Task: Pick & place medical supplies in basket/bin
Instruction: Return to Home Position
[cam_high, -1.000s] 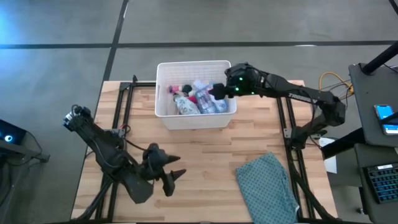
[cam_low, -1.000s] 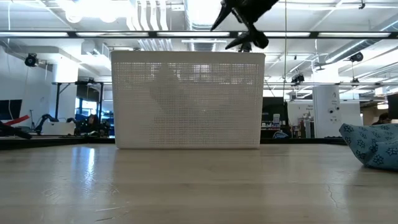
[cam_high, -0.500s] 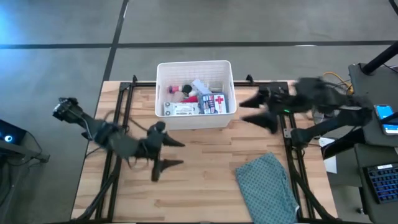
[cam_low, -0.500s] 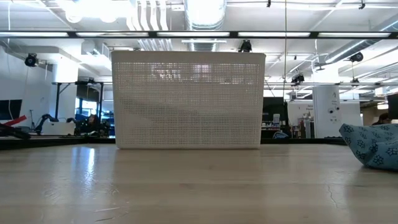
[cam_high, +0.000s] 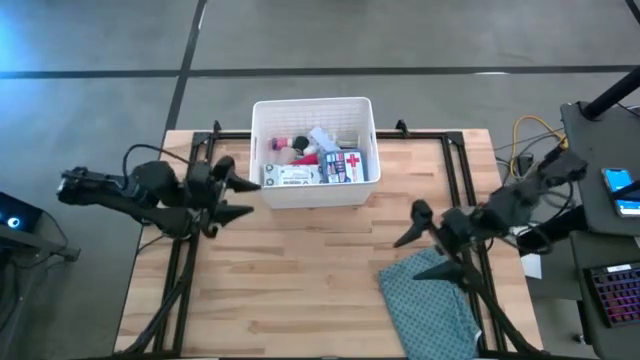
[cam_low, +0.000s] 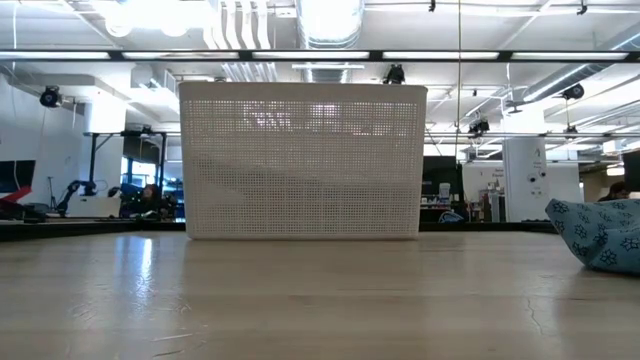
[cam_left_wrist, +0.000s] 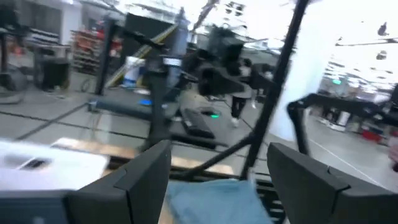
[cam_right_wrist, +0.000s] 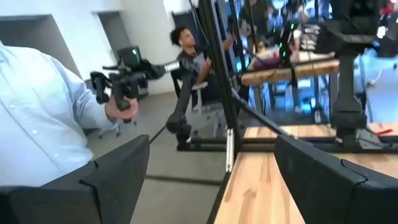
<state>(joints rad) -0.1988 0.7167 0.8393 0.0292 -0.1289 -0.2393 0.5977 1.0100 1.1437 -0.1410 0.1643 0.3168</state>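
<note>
My left gripper (cam_high: 240, 197) hangs over the tabletop (cam_high: 320, 270) just beside the left wall of the basket (cam_high: 312, 196). Its fingers are partly open and hold nothing. My right gripper (cam_high: 418, 254) hangs over the far edge of the teal cloth (cam_high: 428, 300) on the right side of the tabletop. It is wide and empty, well apart from the basket.

The basket stands upright at the far middle of the tabletop. The medical supplies lie together inside it. The blue first-aid box (cam_high: 346, 166), with its red cross, rests against the right wall. A flat white packet (cam_high: 290, 176) lies beside it along the near wall. Behind them sit smaller white and pink-red items (cam_high: 303, 147) that I cannot tell apart.

From table height, the basket's perforated wall fills the middle and the cloth is bunched at the right edge. Past my right fingers, beyond the tabletop, a person (cam_right_wrist: 37, 118) in a light blue shirt holds a dark device (cam_right_wrist: 118, 84) in one hand.
</note>
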